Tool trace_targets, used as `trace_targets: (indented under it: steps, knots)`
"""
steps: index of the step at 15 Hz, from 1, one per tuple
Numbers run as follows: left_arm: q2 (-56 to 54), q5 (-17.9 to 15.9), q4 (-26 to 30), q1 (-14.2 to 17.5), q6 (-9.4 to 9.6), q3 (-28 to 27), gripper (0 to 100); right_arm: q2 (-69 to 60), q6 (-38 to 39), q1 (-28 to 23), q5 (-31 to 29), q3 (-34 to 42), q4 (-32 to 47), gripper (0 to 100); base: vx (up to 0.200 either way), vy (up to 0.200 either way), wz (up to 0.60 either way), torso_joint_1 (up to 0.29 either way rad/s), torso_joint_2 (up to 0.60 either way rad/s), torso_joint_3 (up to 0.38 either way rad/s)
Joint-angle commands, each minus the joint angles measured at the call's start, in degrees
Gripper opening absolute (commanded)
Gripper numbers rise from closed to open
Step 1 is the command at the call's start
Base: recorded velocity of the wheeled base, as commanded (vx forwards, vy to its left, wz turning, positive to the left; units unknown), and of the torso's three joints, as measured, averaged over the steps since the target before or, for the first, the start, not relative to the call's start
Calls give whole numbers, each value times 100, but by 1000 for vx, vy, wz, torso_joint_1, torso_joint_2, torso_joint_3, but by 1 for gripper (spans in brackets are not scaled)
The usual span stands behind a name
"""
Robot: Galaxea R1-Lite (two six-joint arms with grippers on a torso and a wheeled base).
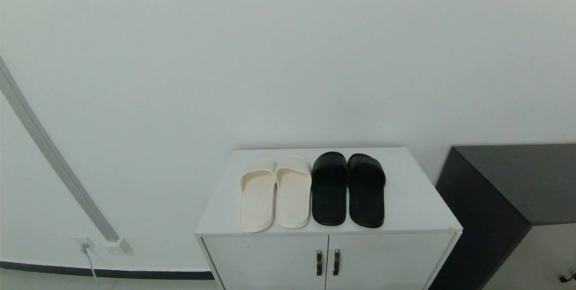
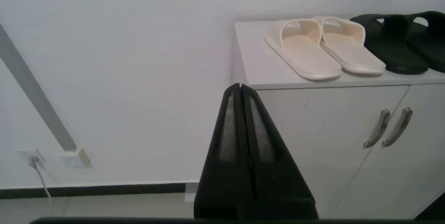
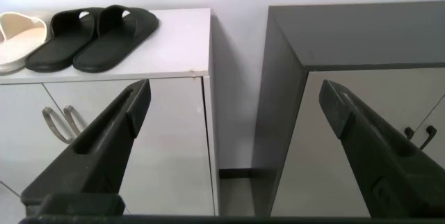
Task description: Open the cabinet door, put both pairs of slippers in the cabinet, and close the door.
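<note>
Head view: the white slippers (image 1: 274, 193) and black slippers (image 1: 348, 189) lay side by side on top of the white cabinet (image 1: 414, 204), whose doors (image 1: 270, 263) were shut. A dark unit (image 1: 495, 200) stood just to its right.

Left wrist view: the left tool (image 2: 240, 88) was closed, fingers pressed together, holding nothing, short of the cabinet's left side.

Right wrist view: the right tool (image 3: 235, 93) stood wide open, empty, facing the gap between cabinet and dark unit.

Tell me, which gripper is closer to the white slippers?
Left. The left gripper sits low by the cabinet corner below the white slippers; the right gripper is on the black slippers' side, farther off.
</note>
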Motion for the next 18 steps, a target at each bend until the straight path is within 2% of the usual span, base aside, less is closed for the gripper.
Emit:
trace_targets:
  steps: [1, 6, 14, 15, 16, 18]
  knots:
    - [4, -12, -1, 1, 2, 1, 0, -2, -2, 1, 1, 1, -2, 100, 0, 0, 0, 0, 0, 0]
    - [4, -30, -1, 1, 10, 1, 0, 94, -248, -34, 28, -25, 7, 100, 0, 0, 0, 0, 0, 0]
    - [4, -30, -1, 1, 28, 1, 0, 147, -169, -34, -7, -166, -55, 100, 0, 0, 0, 0, 0, 0]
    - [4, -38, 8, 1, 37, 1, 0, 490, 165, -25, -25, -957, -90, 100, 0, 0, 0, 0, 0, 0]
    - [4, -47, -1, 1, 28, 1, 0, 1149, 411, -34, 37, -1432, 182, 100, 0, 0, 0, 0, 0, 0]
    - [4, -56, -1, 1, 28, 1, 0, 2257, 262, 45, 248, -1256, 253, 100, 0, 0, 0, 0, 0, 0]
